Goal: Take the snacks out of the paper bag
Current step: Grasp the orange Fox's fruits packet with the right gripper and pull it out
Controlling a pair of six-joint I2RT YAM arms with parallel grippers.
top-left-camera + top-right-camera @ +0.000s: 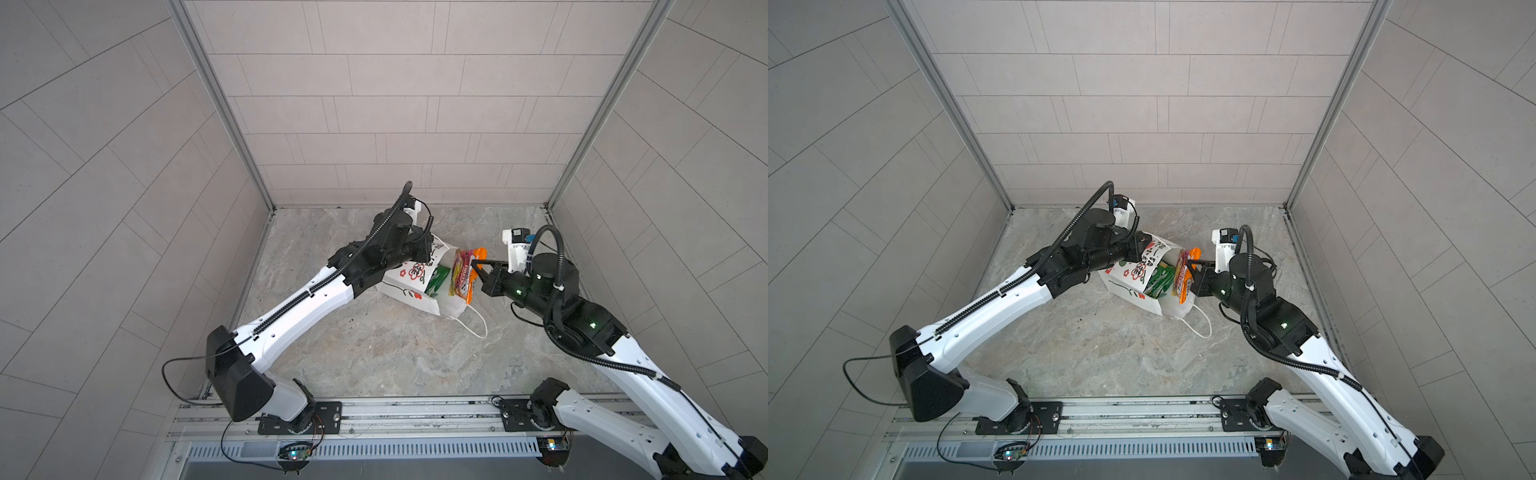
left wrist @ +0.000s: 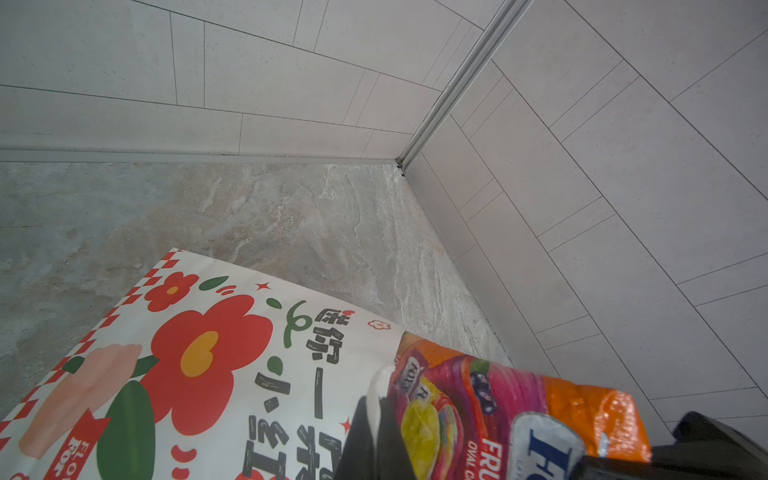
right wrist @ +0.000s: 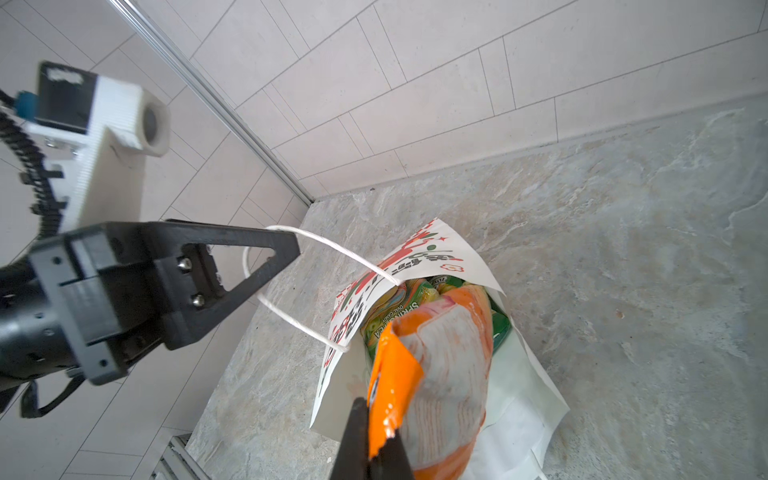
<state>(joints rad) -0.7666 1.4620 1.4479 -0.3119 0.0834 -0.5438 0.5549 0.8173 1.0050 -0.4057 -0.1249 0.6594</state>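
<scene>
There is one tall white paper bag [image 1: 401,286] with a red flower, tipped over near the middle of the grey stone table [image 1: 374,357], mouth facing 3 o'clock. One shiny orange-pink snack packet [image 1: 466,276] pokes out, and the green packets [image 1: 436,282] inside are too squashed to count. The right gripper [image 1: 474,266] pinches the orange-pink packet's edge and the left gripper [image 3: 293,245] is closed on one white cord handle [image 3: 353,257], while the second cord handle [image 1: 478,328] lies loose at 5 o'clock, with bare room toward 6 o'clock.

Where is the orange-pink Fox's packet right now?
In both top views the orange-pink packet sits right of centre at the mouth of the paper bag, partly out, its orange edge pinched by the right gripper, jaws shut.
</scene>
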